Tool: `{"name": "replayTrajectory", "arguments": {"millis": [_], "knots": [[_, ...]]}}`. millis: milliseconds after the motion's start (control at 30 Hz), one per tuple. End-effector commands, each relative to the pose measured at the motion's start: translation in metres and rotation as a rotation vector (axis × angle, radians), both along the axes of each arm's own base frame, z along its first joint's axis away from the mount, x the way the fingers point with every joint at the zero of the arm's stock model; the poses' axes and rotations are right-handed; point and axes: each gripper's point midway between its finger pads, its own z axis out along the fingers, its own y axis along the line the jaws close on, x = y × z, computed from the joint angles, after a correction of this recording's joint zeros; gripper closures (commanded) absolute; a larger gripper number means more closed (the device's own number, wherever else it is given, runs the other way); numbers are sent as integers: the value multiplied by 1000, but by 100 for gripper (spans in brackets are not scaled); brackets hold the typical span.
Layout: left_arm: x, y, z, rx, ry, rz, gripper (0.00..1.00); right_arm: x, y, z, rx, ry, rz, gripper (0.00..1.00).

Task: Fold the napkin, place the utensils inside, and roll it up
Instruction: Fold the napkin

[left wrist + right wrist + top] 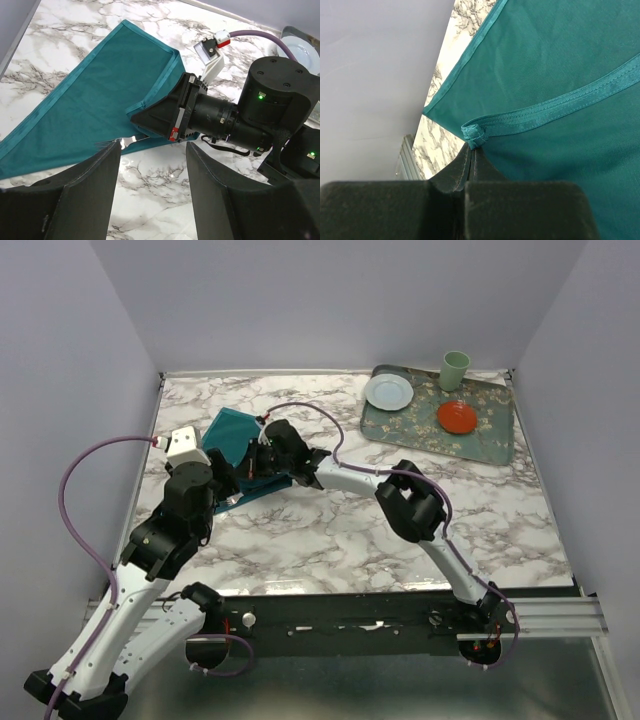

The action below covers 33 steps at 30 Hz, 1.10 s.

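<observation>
1. We see the teal napkin (pixel 228 430) lying on the marble bench (pixel 330 530) in the upper left of the overhead frame. One layer is doubled over another, so we judge the fold to be under way rather than finished.
2. The right end effector (pixel 472 150) reaches across from the lower right of that frame and is clamped on a bunched corner of the napkin's hem. We judge it pinches the corner because that lets the arm carry this layer over the cloth beneath.
3. The left end effector (pixel 154 150) hovers just below the napkin's near edge in its own wrist view, its fingers (pixel 95 185) spread and holding nothing. We read it as waiting close by, ready to pin the cloth or take a utensil.
4. At the napkin's lower edge in the left wrist view a silvery fork (pixel 105 145) peeps out, tines, head and the start of the handle. We cannot tell whether it lies on or under the cloth, and we can make out no other utensils.
5. The patterned tray (pixel 490 445) sits well apart in the upper right of the overhead frame. It bears a white plate (pixel 388 391), a red plate (pixel 457 417) and a green cup (pixel 455 368), all out of the arms' way.
6. We reckon the rolling is not yet begun.
</observation>
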Motion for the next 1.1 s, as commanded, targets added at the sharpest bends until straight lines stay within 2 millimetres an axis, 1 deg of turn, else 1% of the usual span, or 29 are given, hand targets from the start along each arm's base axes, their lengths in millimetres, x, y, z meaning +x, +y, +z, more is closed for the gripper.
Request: {"name": "replayTrajectory", "arguments": {"millis": [0, 200, 367, 433, 567, 600, 767, 933, 1067], "knots": [[-2, 1, -5, 8, 8, -9, 36, -6, 13, -7, 34, 26, 30, 99], [-3, 0, -7, 7, 11, -13, 36, -13, 19, -7, 50, 38, 55, 98], [-2, -1, -8, 6, 14, -13, 36, -19, 24, -14, 53, 63, 77, 98], [-1, -1, -8, 5, 14, -15, 36, -20, 25, -13, 58, 69, 79, 98], [-2, -1, -8, 5, 16, -16, 36, -26, 30, -19, 63, 90, 95, 98], [-2, -2, -7, 4, 15, -18, 36, -27, 31, -23, 60, 99, 99, 98], [-1, -1, -8, 5, 15, -15, 35, -30, 32, -28, 59, 115, 107, 97], [0, -4, -11, 7, 25, -20, 34, -32, 32, -28, 60, 118, 115, 97], [2, -3, -14, 16, 35, -13, 33, -35, 32, -30, 61, 126, 130, 95]]}}
